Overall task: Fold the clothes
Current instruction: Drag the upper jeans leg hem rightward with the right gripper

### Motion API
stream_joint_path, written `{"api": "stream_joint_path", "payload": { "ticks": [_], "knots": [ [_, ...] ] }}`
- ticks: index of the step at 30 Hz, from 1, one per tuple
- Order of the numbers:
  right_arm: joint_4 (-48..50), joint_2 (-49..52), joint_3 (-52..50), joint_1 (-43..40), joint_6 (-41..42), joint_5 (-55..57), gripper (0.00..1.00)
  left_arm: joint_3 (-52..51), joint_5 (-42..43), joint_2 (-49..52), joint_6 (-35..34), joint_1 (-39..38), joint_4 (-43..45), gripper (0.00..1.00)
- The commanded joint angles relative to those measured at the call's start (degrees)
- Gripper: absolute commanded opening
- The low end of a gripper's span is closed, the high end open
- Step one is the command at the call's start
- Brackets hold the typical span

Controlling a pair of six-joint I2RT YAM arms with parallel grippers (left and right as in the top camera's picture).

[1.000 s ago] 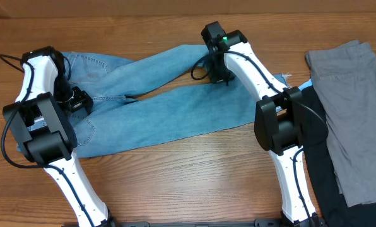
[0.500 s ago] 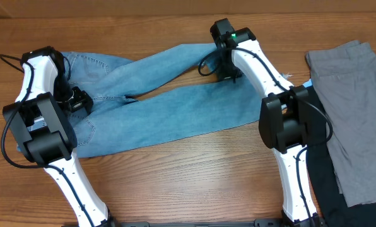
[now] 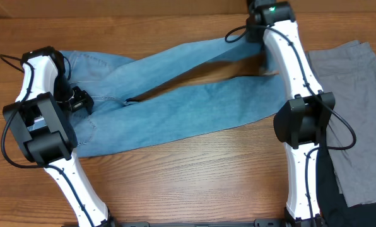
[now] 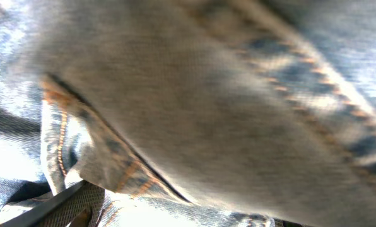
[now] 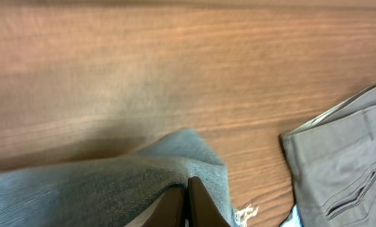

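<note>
Right gripper (image 5: 187,200) clenched on jeans (image 3: 175,107) leg hem, now carried right, close to grey garment (image 3: 352,113). Left gripper (image 3: 79,101) at waistband, grip unreadable. Table (image 3: 194,170) bare in front.

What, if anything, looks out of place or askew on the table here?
Nothing spilled or damaged. The jeans lie askew: their legs splay into a V with bare table between, because the right fingers pinch the upper leg near its hem and hold it off the wood.
</note>
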Motion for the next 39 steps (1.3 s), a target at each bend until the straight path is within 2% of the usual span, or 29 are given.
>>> {"api": "stream_joint_path", "payload": {
  "ticks": [1, 3, 4, 5, 6, 11, 16, 18, 20, 22, 24, 25, 28, 32, 39],
  "knots": [
    [0.70, -1.25, 2.58, -2.05, 0.33, 3.85, 0.42, -0.96, -1.05, 0.50, 0.26, 0.26, 0.20, 0.86],
    [0.79, -1.25, 2.56, -2.91, 0.35, 3.82, 0.51, -0.96, -1.03, 0.50, 0.24, 0.22, 0.15, 0.86],
    [0.61, -1.25, 2.54, -3.39, 0.63, 3.82, 0.63, -0.96, -1.03, 0.50, 0.24, 0.22, 0.07, 0.87],
    [0.26, -1.25, 2.54, -4.02, 1.53, 3.82, 0.90, -0.96, -1.03, 0.50, 0.24, 0.22, 0.02, 0.87],
    [-0.09, -1.25, 2.56, -4.46, 2.21, 3.82, 1.00, -0.96, -1.03, 0.50, 0.24, 0.22, -0.04, 0.86],
    [-3.63, -1.27, 2.56, -5.86, 5.53, 1.25, 1.00, -0.96, -1.03, 0.50, 0.26, 0.20, -0.22, 0.87],
    [-7.04, -1.25, 2.51, -5.86, 5.09, -11.54, 1.00, -0.96, -1.01, 0.50, 0.26, 0.11, -0.22, 0.87],
    [-6.05, -1.25, 2.38, -5.86, 4.63, -16.00, 1.00, -0.96, -1.01, 0.50, 0.26, 0.11, -0.26, 0.86],
    [-3.65, -1.25, 1.84, -5.86, 4.63, -18.40, 0.91, -0.96, -1.01, 0.50, 0.26, 0.09, -0.42, 0.86],
    [-0.63, -1.22, 0.81, -5.99, 4.68, -18.53, 0.88, -0.96, -1.01, 0.50, 0.26, 0.09, -0.63, 0.86],
    [2.14, -1.22, -0.66, -6.58, 4.72, -18.05, 0.91, -0.96, -1.01, 0.50, 0.26, 0.04, -0.92, 0.87],
    [3.13, -1.22, -1.25, -7.06, 5.42, -17.59, 0.96, -0.96, -1.01, 0.50, 0.28, 0.02, -1.11, 0.87],
    [5.55, -1.22, -3.26, -10.12, 11.56, -19.08, 0.97, -0.96, -1.03, 0.50, 0.26, 0.00, -1.68, 0.86],
    [7.91, -1.14, -4.20, -16.15, 14.14, -39.30, 0.97, -0.96, -0.85, 0.50, 0.24, -0.04, -1.44, 0.86],
    [7.23, 0.55, -4.44, -20.15, 18.60, -50.34, 0.95, -0.96, 1.62, 0.50, 0.24, -0.09, -1.07, 0.86]
  ]
}}
